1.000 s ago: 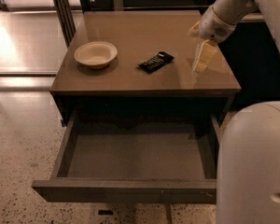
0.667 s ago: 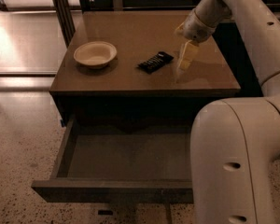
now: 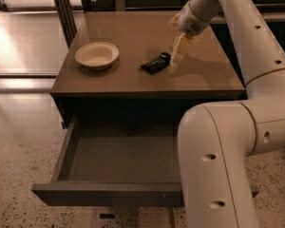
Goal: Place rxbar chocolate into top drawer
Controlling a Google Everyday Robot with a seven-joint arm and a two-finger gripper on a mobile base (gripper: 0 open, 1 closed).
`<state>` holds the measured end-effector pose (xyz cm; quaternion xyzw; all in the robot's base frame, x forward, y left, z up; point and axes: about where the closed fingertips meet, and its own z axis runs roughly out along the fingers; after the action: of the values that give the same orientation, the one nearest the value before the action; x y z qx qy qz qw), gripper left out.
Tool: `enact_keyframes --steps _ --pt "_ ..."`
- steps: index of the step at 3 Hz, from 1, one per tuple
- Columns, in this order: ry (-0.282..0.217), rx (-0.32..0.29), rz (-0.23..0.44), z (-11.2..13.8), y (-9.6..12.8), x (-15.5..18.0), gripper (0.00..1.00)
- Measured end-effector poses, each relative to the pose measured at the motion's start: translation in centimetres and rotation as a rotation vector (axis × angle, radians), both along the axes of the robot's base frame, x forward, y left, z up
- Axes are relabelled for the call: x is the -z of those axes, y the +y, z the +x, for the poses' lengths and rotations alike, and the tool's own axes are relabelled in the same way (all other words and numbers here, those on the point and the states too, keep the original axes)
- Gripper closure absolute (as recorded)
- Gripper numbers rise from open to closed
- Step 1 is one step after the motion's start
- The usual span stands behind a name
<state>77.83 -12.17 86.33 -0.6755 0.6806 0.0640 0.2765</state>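
The rxbar chocolate (image 3: 156, 62), a small flat black bar with white lettering, lies on the brown cabinet top (image 3: 133, 80) near its middle. My gripper (image 3: 176, 61) points down just right of the bar's right end, close to the surface. The top drawer (image 3: 109, 156) is pulled open below the cabinet front, with a flat grey bottom that holds nothing. My arm's large white links cover the drawer's right part.
A cream round bowl (image 3: 97, 55) stands on the cabinet top left of the bar. My white arm (image 3: 228, 141) fills the right foreground. A speckled floor (image 3: 19, 141) lies to the left, and dark vertical posts (image 3: 61, 8) stand behind the cabinet's left corner.
My gripper has moved left across the cabinet top, from near its right edge to just beside the bar's right end. The arm now fills more of the right foreground.
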Motion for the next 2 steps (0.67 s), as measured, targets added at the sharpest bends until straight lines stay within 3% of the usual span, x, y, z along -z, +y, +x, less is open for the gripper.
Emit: enact_keyframes --steps 1,2 --pt "0.046 0.034 0.006 -0.1 0.0 1.3 0.00" --pt "0.128 0.083 0.021 -0.7 -0.4 3.2 0.00"
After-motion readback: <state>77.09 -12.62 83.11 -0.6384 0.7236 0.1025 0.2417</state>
